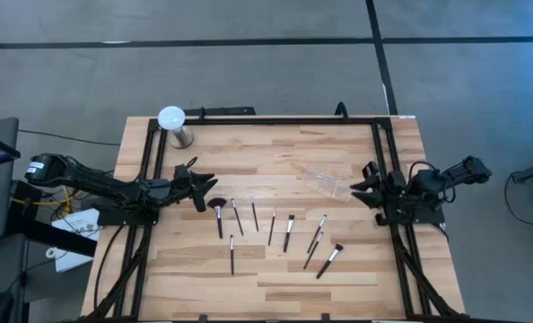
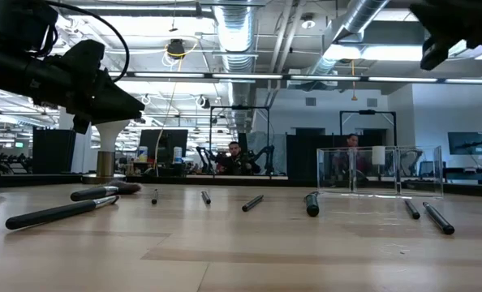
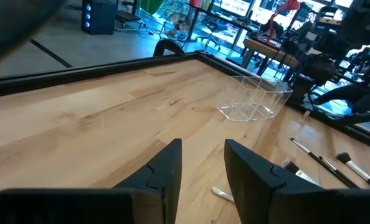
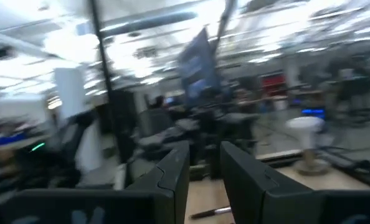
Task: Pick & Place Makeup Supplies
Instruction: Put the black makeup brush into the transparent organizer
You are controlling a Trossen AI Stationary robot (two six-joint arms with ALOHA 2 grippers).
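Lying loose on the wooden table (image 1: pixel 338 269), thin dark-handled makeup brushes (image 1: pixel 271 228) show silvery ferrules; one has a reddish-brown fan head. Left gripper (image 1: pixel 205 190) and right gripper (image 1: pixel 360 190) both have jaws apart, empty.

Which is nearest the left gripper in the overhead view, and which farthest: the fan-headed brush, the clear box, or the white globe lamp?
From the left gripper:
1. Fan-headed brush, just beside it toward the table's middle.
2. White globe lamp, at the back edge.
3. Clear box, across the table near the right gripper.
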